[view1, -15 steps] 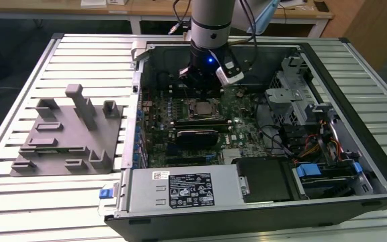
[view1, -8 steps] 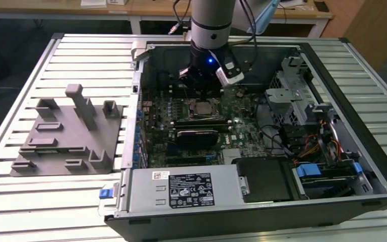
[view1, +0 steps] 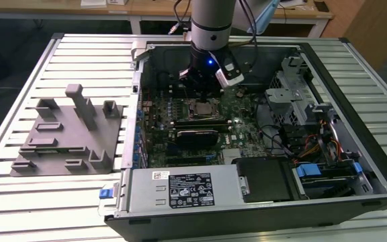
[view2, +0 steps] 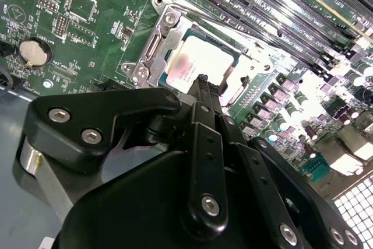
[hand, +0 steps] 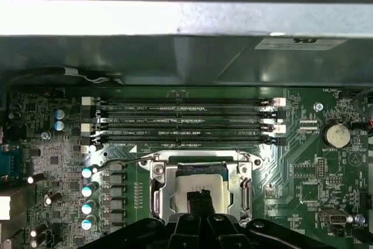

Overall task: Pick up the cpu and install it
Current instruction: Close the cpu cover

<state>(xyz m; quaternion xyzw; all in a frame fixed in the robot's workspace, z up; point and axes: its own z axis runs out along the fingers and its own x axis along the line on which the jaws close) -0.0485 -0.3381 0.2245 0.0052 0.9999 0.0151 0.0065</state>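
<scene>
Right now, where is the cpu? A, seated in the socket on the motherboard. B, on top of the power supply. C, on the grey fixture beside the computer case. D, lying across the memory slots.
A: in the first wrist view the cpu lies flat inside the metal socket frame on the motherboard, with the gripper just above it.

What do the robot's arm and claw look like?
The arm is a silvery-grey tube ending in a black section with a small blue light, cables trailing beside it. The gripper is matte black, built of jointed bars with silver screws.
</scene>
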